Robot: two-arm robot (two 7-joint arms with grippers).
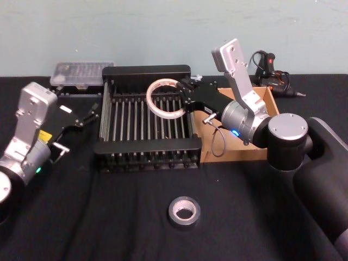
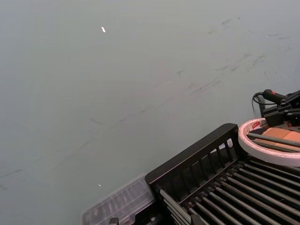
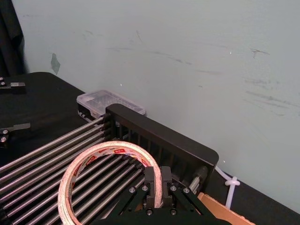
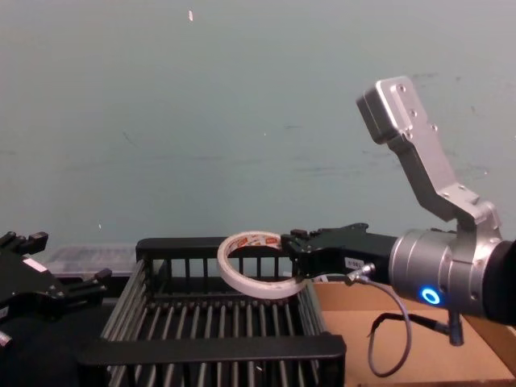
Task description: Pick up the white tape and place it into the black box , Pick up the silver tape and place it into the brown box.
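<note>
While the white tape [image 1: 165, 99] hangs over the back part of the black box [image 1: 147, 124], pinched by its rim in the right end effector [image 1: 187, 95], it has not been let go, so the first placement looks nearly but not fully done. From the chest view the roll sits tilted above the slats, apart from the floor bars. The second half of the task is untouched: the silver tape [image 1: 183, 212] lies flat on the bench [image 1: 109, 217] near the robot, well apart from the brown box [image 1: 250, 130], which sits just beside the crate on its right. The left end effector [image 1: 76, 117] waits left of the crate with its fingers spread and nothing in them. Much of the brown box is hidden behind the right arm, so I cannot tell what, if anything, lies inside.
</note>
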